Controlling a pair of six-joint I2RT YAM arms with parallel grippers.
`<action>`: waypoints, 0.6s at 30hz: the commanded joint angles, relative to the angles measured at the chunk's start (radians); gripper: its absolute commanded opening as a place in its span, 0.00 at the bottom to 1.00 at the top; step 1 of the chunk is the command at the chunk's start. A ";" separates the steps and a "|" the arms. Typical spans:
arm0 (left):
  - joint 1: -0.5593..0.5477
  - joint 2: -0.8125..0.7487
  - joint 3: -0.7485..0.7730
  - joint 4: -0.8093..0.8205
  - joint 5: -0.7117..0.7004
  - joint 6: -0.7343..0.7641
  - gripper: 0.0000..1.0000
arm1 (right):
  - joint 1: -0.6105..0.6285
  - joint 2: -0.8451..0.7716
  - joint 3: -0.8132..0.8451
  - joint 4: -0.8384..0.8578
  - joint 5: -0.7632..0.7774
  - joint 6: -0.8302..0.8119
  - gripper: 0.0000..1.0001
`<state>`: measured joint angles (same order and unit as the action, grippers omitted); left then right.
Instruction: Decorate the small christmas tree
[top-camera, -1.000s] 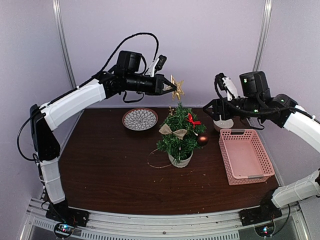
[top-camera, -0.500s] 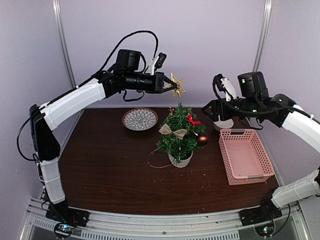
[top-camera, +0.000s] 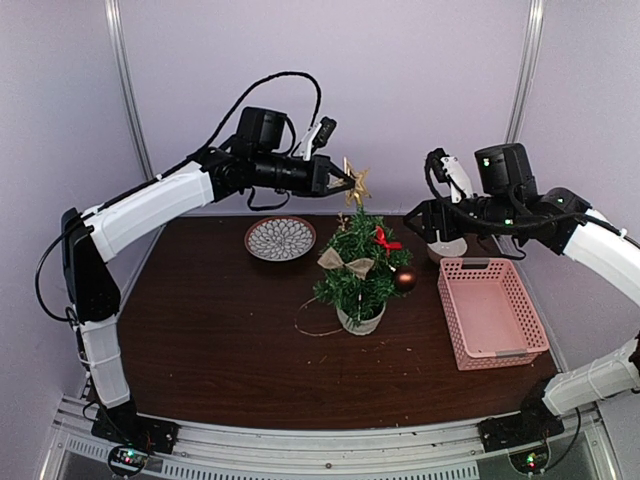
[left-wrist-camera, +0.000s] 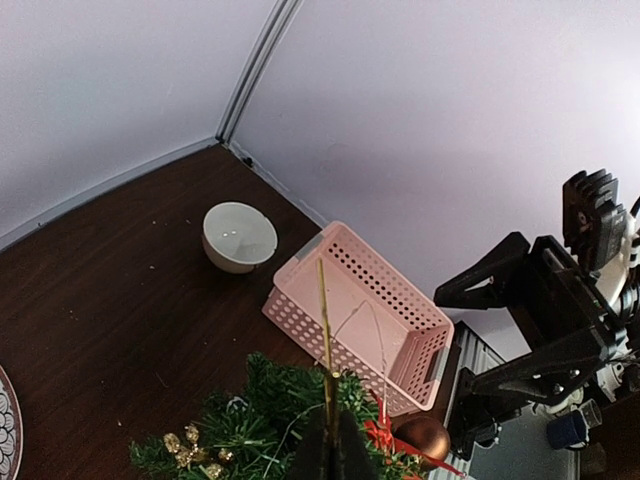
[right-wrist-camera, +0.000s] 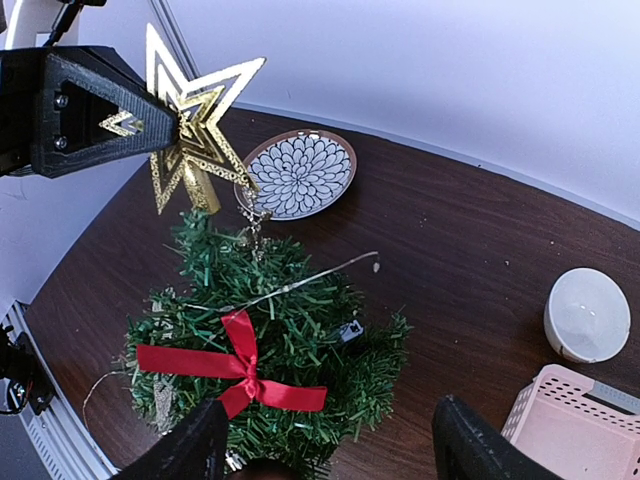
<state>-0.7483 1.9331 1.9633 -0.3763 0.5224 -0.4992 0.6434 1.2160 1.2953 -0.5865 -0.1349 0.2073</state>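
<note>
The small christmas tree (top-camera: 358, 268) stands in its white pot (top-camera: 361, 320) at mid-table. It carries a red bow (top-camera: 385, 240), a burlap bow (top-camera: 345, 262) and a brown bauble (top-camera: 405, 280). My left gripper (top-camera: 343, 180) is shut on a gold star (top-camera: 356, 184) and holds it just above the tree's tip. The right wrist view shows the star (right-wrist-camera: 195, 110) over the tree (right-wrist-camera: 290, 340). In the left wrist view the star (left-wrist-camera: 324, 310) is edge-on above the tree (left-wrist-camera: 260, 420). My right gripper (top-camera: 418, 218) is open and empty, hovering right of the tree.
A patterned plate (top-camera: 280, 237) lies behind and left of the tree. A pink basket (top-camera: 490, 310) sits at the right, with a white bowl (top-camera: 447, 247) behind it. A thin wire (right-wrist-camera: 300, 285) lies across the tree's branches.
My left gripper rose a little with the star, then came down and slightly right toward the tree's tip. The right arm has barely moved.
</note>
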 joint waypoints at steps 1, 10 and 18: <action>-0.006 -0.043 -0.027 0.023 0.015 0.015 0.00 | -0.006 0.002 0.003 0.025 -0.007 0.003 0.73; 0.009 -0.031 0.050 0.035 -0.017 -0.009 0.00 | -0.005 -0.002 -0.004 0.029 -0.010 0.006 0.73; 0.014 -0.039 0.040 0.039 0.019 -0.019 0.00 | -0.005 -0.006 -0.007 0.026 -0.008 0.008 0.73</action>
<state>-0.7410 1.9278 1.9961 -0.3679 0.5171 -0.5076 0.6434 1.2160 1.2949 -0.5858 -0.1360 0.2096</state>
